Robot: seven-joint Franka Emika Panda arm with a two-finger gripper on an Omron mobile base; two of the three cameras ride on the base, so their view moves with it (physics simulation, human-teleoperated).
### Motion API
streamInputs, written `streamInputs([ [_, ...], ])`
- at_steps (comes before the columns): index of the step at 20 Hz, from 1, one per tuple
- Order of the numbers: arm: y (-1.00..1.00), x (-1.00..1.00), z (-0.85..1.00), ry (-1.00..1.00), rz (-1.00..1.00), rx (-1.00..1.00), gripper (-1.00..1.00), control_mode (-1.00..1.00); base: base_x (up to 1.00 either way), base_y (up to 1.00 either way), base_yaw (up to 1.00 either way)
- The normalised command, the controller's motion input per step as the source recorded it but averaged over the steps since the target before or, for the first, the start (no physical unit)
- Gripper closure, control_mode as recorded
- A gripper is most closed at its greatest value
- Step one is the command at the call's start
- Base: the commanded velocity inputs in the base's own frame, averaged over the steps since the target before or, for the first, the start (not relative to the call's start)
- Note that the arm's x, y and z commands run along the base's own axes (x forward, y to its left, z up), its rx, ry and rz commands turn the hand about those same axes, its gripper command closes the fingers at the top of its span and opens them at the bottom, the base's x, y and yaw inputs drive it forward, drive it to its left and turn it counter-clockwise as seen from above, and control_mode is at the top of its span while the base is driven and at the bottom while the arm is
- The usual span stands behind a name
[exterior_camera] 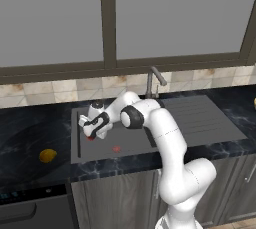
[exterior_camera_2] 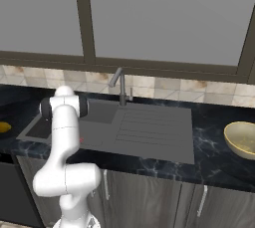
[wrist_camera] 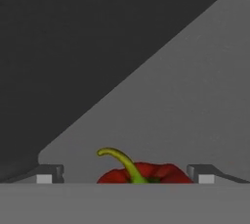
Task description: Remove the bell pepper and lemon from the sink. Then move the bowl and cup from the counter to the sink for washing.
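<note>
The counter (exterior_camera: 30,133) is the widest thing here, a glossy black veined worktop running under a tiled backsplash and a large window. Set into it is the sink (exterior_camera: 200,118), a dark grey basin with a ribbed drainboard to its right and a thin curved faucet (exterior_camera: 154,80) rising at the back edge. The white arm (exterior_camera: 170,148) climbs from the lower right of the left base view, bends over the basin's front edge and reaches leftward and down into the bowl of the sink, so its elbow covers part of the basin floor.

The bowl (exterior_camera_2: 242,139), golden and shallow, sits on the counter well to the right of the drainboard; the right base view brings it in at its edge. The lemon (exterior_camera: 48,155) lies on the counter left of the sink, clear of the basin.

The gripper (exterior_camera: 90,134) hangs low in the basin's left part, jaws spread wide with nothing clamped. The hand view shows the bell pepper (wrist_camera: 146,173) between the two fingertips (wrist_camera: 49,174), red with a curled green stem, resting on the grey sink floor near a dark wall. A small reddish drain spot (exterior_camera: 116,149) lies just right of the gripper.
</note>
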Motion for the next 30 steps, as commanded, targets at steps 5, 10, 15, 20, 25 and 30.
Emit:
streamInputs([
  [5,0.11,-0.01,-0.20,0.02,-0.03,0.02,-1.00,-1.00,0.00,0.00,0.00],
  [10,0.13,-0.05,-0.20,0.08,-0.01,0.01,1.00,-1.00,0.00,0.00,0.00],
  [15,0.11,-0.04,-0.20,0.19,0.00,0.00,1.00,-1.00,0.00,0.00,0.00],
  [20,0.06,-0.06,-0.09,0.17,0.00,0.00,1.00,-1.00,0.00,0.00,0.00],
  [25,0.00,-0.18,0.18,0.02,0.00,0.00,1.00,-1.00,0.00,0.00,0.00],
  [30,0.00,-0.27,0.36,0.00,0.00,0.00,1.00,-1.00,0.00,0.00,0.00],
])
